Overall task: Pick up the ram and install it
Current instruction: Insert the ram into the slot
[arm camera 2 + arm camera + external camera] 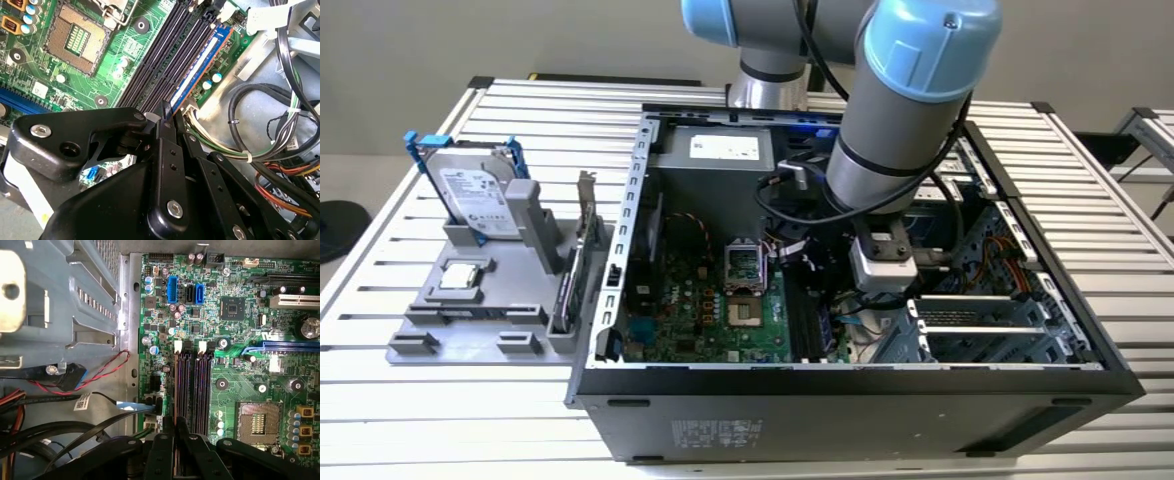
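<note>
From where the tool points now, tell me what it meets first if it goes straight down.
Probably the ram, already standing in the outermost memory slot just beyond the tool; how near they are is unclear.

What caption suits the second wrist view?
Gripper shut on the ram, standing in a motherboard slot.

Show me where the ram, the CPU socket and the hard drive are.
ram (197,67): second wrist view, on its blue top edge.
CPU socket (259,422): first wrist view, on its centre.
hard drive (471,190): exterior view, on its label face.
</note>
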Controlling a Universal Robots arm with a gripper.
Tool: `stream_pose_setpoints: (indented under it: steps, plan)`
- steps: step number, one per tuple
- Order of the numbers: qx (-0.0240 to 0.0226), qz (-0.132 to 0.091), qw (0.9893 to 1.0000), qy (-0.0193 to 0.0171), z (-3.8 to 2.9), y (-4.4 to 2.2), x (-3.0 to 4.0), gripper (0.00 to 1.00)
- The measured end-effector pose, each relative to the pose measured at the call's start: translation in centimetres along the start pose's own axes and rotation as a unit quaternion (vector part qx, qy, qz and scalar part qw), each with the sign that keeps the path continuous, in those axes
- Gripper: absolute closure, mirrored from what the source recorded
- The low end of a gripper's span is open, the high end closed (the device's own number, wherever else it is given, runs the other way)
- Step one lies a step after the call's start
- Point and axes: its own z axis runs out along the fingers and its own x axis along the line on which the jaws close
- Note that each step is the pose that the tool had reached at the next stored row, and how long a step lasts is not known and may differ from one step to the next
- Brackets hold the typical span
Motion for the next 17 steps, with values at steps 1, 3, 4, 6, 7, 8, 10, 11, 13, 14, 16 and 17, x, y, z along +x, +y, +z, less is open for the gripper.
stream_pose_setpoints:
  steps: [1, 3, 4, 6, 7, 8, 10, 11, 13, 14, 16, 17]
  plan:
    - [0.0, 0.0, 1.0, 0.0, 0.0, 0.0, -0.02, 1.0]
    - [-0.0002, 0.001, 1.0, -0.0001, 0.0, 0.01, -0.09, 1.0]
    - [-0.0001, 0.001, 1.0, -0.0001, 0.02, 0.0, -0.13, 1.0]
    - [0.0001, 0.001, 1.0, 0.0, 0.1, -0.03, -0.18, 1.0]
    - [0.0, 0.002, 1.0, 0.0, 0.12, -0.03, -0.2, 1.0]
    - [-0.0001, 0.002, 1.0, -0.0001, 0.14, -0.03, -0.2, 1.0]
    - [-0.0001, 0.003, 1.0, 0.0, 0.2, -0.03, -0.23, 1.0]
    - [-0.0001, 0.003, 1.0, -0.0001, 0.21, -0.03, -0.26, 1.0]
    - [0.0003, 0.004, 1.0, -0.0001, 0.25, -0.04, -0.32, 1.0]
    - [0.0002, 0.004, 1.0, 0.0, 0.25, -0.04, -0.39, 1.0]
    - [0.0001, 0.005, 1.0, -0.0001, 0.26, -0.04, -0.43, 1.0]
    - [0.0001, 0.005, 1.0, -0.0001, 0.28, -0.04, -0.43, 1.0]
